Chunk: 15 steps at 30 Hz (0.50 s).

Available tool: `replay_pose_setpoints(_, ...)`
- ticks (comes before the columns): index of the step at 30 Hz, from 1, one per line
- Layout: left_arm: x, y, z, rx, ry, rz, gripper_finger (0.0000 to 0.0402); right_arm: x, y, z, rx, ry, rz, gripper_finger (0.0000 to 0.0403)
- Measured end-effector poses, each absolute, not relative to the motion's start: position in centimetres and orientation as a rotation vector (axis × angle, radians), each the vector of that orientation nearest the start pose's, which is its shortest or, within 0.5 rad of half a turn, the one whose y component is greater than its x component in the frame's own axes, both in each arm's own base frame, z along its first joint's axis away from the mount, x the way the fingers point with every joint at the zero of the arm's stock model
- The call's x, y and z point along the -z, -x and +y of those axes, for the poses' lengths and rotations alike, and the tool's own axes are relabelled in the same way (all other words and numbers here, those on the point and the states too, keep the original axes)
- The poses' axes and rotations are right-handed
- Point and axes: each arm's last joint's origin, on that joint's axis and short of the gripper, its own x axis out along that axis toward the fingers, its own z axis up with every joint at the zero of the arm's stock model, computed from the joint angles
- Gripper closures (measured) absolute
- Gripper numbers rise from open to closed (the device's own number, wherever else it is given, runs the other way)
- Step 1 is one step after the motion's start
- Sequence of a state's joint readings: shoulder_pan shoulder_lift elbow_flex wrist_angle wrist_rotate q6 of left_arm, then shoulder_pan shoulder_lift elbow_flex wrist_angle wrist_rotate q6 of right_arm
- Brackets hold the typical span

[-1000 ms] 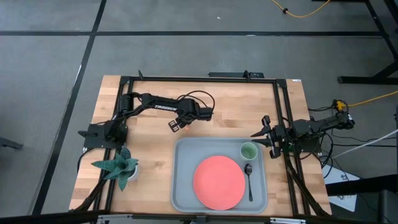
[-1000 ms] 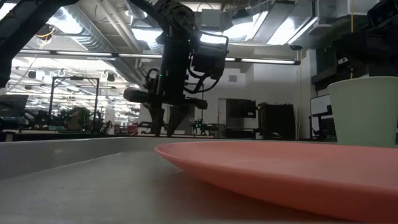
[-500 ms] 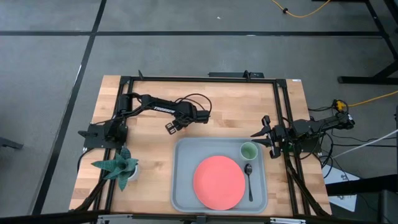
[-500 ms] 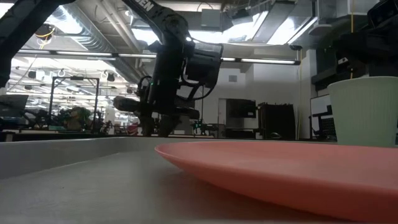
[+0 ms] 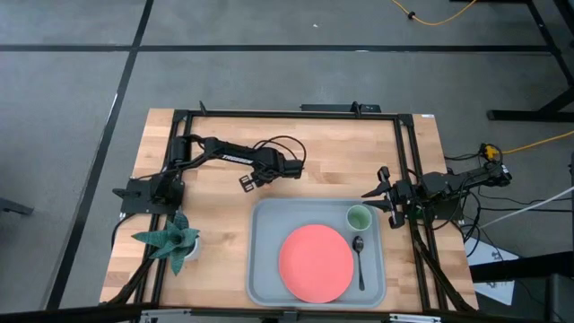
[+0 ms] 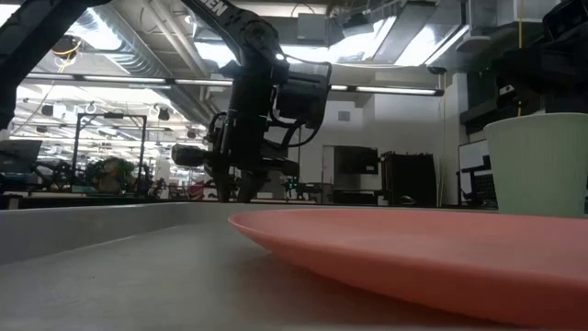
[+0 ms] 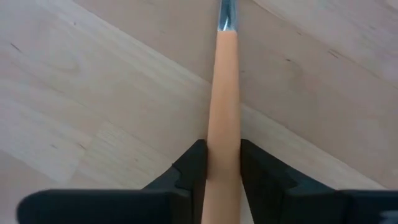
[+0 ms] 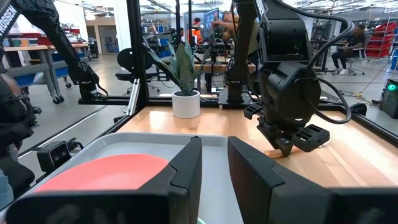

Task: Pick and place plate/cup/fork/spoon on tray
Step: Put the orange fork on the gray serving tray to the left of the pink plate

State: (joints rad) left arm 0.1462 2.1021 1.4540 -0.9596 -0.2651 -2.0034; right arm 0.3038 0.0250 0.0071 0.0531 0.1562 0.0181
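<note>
From above, the light is even and soft; the bench (image 5: 215,211) is bright and shadows are weak. In the low view the ceiling lamps (image 6: 386,89) shine from behind, so the left arm (image 6: 262,101) is a dark silhouette. The near plate (image 6: 413,253) is blurred, and so is the cup (image 6: 537,165). In the left wrist view the fork (image 7: 224,118) is soft, with pale, flat light on the wood. The right wrist view is bright, and its own fingers (image 8: 186,168) are out of focus.

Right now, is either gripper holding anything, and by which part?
The left gripper is shut on the fork, its fingers clamping the orange handle. The right gripper, by the tray's edge, holds nothing.
</note>
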Motion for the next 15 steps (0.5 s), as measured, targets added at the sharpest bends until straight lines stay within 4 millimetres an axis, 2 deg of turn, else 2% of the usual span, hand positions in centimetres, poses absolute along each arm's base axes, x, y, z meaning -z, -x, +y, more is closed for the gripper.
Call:
replay_pose_setpoints(5, -13.5, -37.8, 5.7, -1.697, 1.351, 0.689, 0.0342, -16.9, -9.5, 2.5, -0.148, -0.026, -0.033, 0.0320)
replay_pose_setpoints(15, -13.5, -38.1, 4.6, -1.638, 1.299, 0.737, 0.0343, -16.9, -9.5, 2.5, -0.148, -0.026, -0.033, 0.0320)
